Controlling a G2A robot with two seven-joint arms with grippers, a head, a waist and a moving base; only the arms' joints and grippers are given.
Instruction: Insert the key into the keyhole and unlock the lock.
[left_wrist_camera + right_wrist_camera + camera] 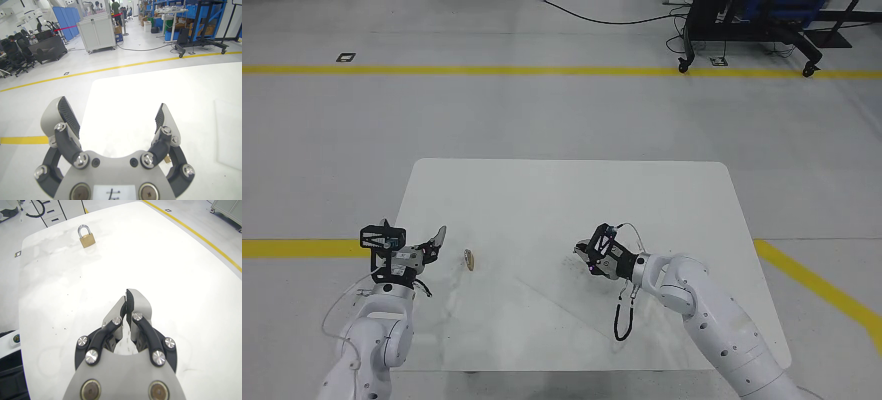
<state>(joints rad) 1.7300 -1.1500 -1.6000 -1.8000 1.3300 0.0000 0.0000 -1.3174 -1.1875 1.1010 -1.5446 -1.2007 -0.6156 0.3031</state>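
Observation:
A brass padlock [87,239] with a steel shackle lies on the white table [562,190], and in the top view the padlock [470,260] is a small object just beside my left gripper [432,245]. The left gripper [112,106] is open with nothing between its fingers, over the table's left edge. A sliver of the padlock's brass [167,158] peeks out behind that gripper's linkage. My right gripper [588,250] is near the table's middle, low over the surface. In its wrist view the right gripper [126,294] is shut, with a thin metal sliver, apparently the key [126,293], pinched at the tips.
A black cable loop [622,318] hangs from the right arm over the table. Small dark specks [66,328] dot the surface. Yellow floor tape [302,247] runs past both sides of the table.

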